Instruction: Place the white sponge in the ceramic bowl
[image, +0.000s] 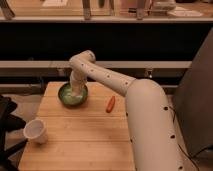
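A green ceramic bowl (66, 97) sits at the back left of the wooden table (85, 135). My white arm reaches from the right over the table, and my gripper (76, 92) points down into the bowl. A pale mass, likely the white sponge (73, 99), shows in the bowl under the gripper. The arm's end hides the gripper's tips and much of the bowl's inside.
A white paper cup (36, 131) stands at the table's front left. An orange carrot-like item (110, 104) lies right of the bowl. A dark chair (7, 120) is left of the table. A dark counter front runs behind the table.
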